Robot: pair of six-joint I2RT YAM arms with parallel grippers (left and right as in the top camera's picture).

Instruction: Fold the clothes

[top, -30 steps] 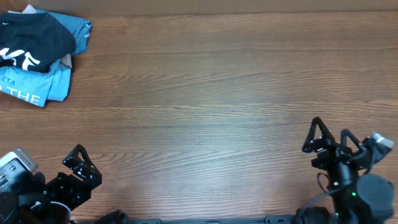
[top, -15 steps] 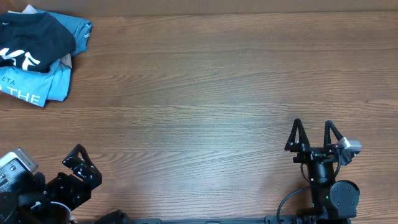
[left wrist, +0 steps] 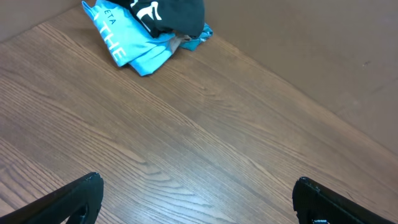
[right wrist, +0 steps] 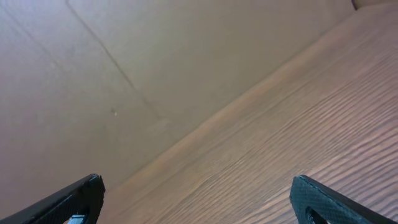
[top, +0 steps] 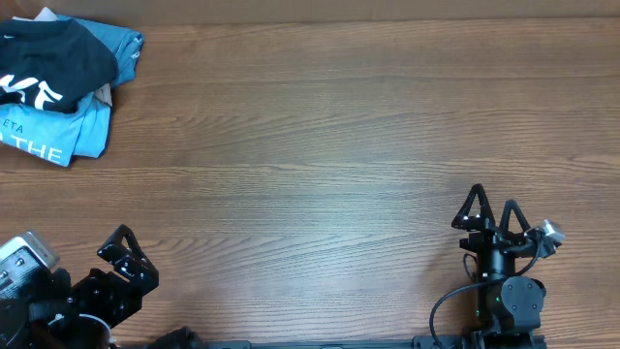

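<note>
dark navy-teal cloth, the clothes [top: 53, 56] lie bunched in a limp, wrinkled heap at the far left corner of the table [top: 320, 145]. part of the heap runs off the left edge of the overhead view. white lettering shows on the side facing the camera, broken up by the creases so that only pieces of letters can be read. the garment is not spread out or squared; its edges curl under and one rounded lobe hangs over what lies beneath.

under it, and sticking out toward the near side and the right, lies a light-blue shirt [top: 58, 136], crumpled as well, with "the" printed in white near its lower edge. the dark garment rests directly on top of this shirt, so the two touch and overlap. a small pale scrap [top: 102, 94] peeks out between them at the right.

the wood-grain tabletop stretches bare from the pile to the arms. a plain brown wall [right wrist: 124, 62] rises behind the far edge.

the left gripper [left wrist: 198, 183] sits at the near left corner, well apart from the pile, jaws spread wide and holding nothing. the right gripper [top: 492, 199] sits at the near right, also splayed and empty, far from the clothes.
</note>
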